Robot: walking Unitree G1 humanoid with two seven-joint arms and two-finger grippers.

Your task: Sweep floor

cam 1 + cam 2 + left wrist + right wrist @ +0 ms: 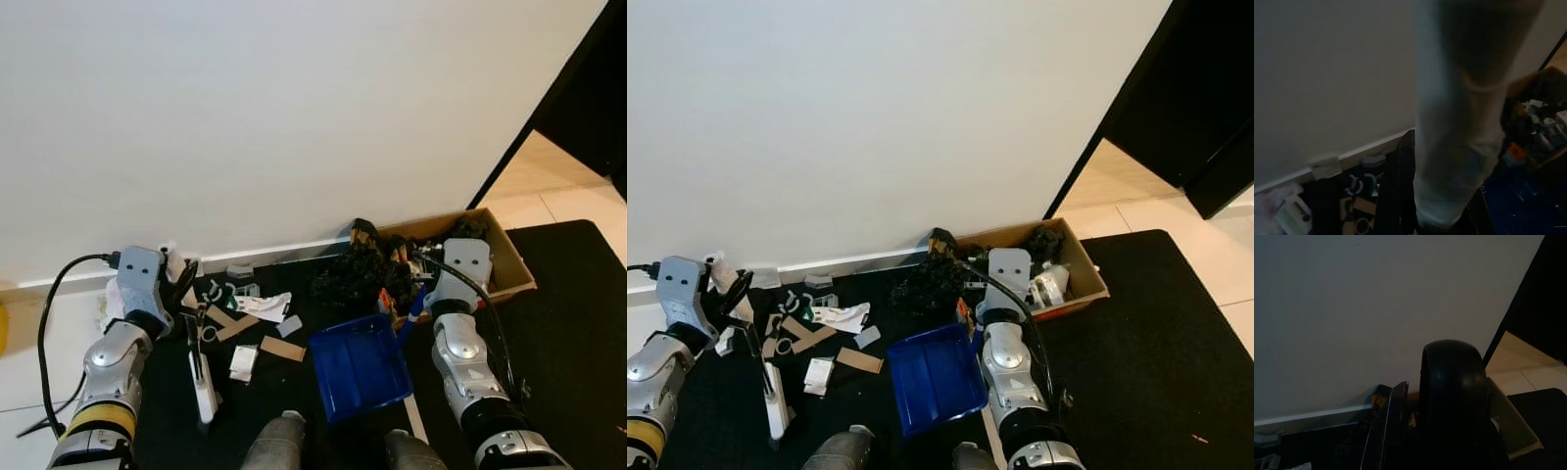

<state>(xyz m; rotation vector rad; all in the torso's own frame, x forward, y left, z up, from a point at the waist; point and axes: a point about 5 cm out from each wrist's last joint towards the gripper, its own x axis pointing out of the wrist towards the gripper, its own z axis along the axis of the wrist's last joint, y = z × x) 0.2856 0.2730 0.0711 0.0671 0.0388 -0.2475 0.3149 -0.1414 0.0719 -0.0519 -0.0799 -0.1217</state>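
Above the black floor mat [568, 323], the left pincer [186, 294] is clamped on a white brush [202, 382] standing amid scattered scraps [245, 323]. Meanwhile the right pincer [416, 294] grips the blue dustpan [361, 365] beside a cardboard box [509, 257].

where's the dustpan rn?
The blue dustpan lies on the black mat in the eye views, just left of the right arm, with the cardboard box behind it and paper scraps to its left.

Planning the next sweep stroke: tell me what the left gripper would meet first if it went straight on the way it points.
Judging by the left wrist view, the left gripper points at the white wall above the baseboard; depth is unclear.
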